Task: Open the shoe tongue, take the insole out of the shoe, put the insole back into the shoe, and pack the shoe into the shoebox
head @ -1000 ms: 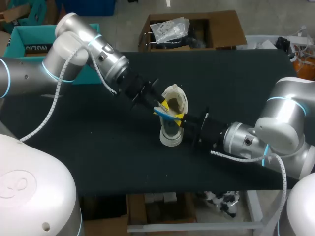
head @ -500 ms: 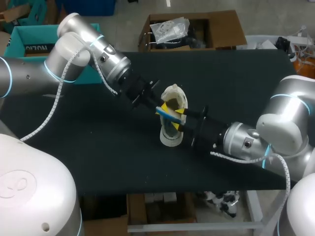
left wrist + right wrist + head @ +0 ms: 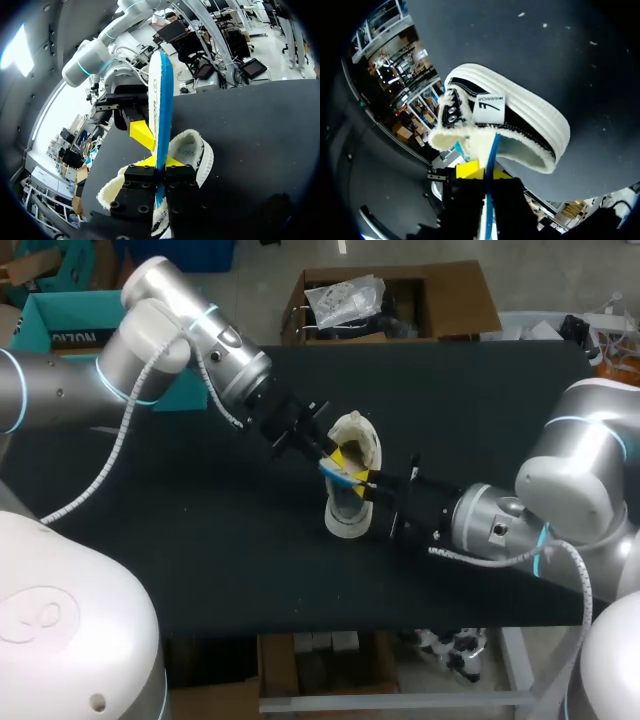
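A white fleece-lined shoe [image 3: 348,518] with a black upper lies in the middle of the black table [image 3: 200,540]. A thin blue and white insole [image 3: 336,472] stands on edge over its opening. My left gripper [image 3: 338,462] comes in from the back left and is shut on the insole. My right gripper [image 3: 366,483] comes in from the right and is shut on it too. In the left wrist view the insole [image 3: 161,90] rises from my left gripper [image 3: 160,163], above the shoe [image 3: 198,152]. In the right wrist view the insole's edge [image 3: 493,146] sits in my right gripper [image 3: 484,173], before the shoe [image 3: 530,112].
A teal box [image 3: 55,325] stands at the table's back left corner behind my left arm. An open cardboard box [image 3: 440,295] with a plastic bag sits behind the far edge. Bare black table lies to the left, right and front of the shoe.
My left arm has barely moved. The right gripper has risen a little. The insole stands slightly higher.
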Robot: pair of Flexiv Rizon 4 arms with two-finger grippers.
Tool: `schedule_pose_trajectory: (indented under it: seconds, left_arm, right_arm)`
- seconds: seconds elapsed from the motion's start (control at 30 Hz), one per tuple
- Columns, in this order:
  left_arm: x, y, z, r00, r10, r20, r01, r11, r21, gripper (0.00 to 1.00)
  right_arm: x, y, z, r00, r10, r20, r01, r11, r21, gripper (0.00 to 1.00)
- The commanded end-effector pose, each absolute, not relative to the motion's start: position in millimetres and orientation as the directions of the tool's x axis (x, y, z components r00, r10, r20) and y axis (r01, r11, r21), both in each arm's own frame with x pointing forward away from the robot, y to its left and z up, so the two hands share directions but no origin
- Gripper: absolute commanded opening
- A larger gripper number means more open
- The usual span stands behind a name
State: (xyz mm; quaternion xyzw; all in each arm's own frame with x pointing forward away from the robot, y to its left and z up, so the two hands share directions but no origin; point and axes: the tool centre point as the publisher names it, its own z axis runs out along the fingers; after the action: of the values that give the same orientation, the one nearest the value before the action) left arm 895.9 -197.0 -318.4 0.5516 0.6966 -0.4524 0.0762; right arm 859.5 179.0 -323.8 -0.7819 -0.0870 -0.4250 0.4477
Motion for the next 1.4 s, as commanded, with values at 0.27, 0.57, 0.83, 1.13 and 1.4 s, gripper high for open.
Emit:
schedule_pose_trajectory:
  seconds: [0.27,0.57,0.83,1.13,1.4]
  left_arm:
    - [906.4,-202.8,-337.3,-0.389,0.682,-0.619,0.852,0.012,-0.523,0.0]
    - [914.6,-202.3,-349.3,-0.414,0.676,-0.61,0.844,0.033,-0.536,0.0]
    - [904.9,-194.5,-328.6,-0.382,0.666,-0.641,0.865,0.015,-0.501,0.41]
    - [894.6,-189.8,-321.2,-0.379,0.649,-0.66,0.865,-0.005,-0.502,0.12]
    - [893.2,-194.1,-325.3,-0.377,0.651,-0.659,0.86,-0.02,-0.511,0.0]
  right_arm:
    - [877.5,175.3,-346.4,0.586,-0.261,0.767,0.522,-0.602,-0.603,0.0]
    - [885.7,175.0,-356.1,0.588,-0.247,0.77,0.513,-0.623,-0.591,0.0]
    - [884.8,173.5,-356.7,0.587,-0.245,0.771,0.509,-0.628,-0.588,0.0]
    - [887.4,173.4,-355.1,0.575,-0.25,0.779,0.508,-0.637,-0.58,0.0]
    - [887.4,174.3,-353.8,0.569,-0.252,0.783,0.506,-0.643,-0.575,0.0]
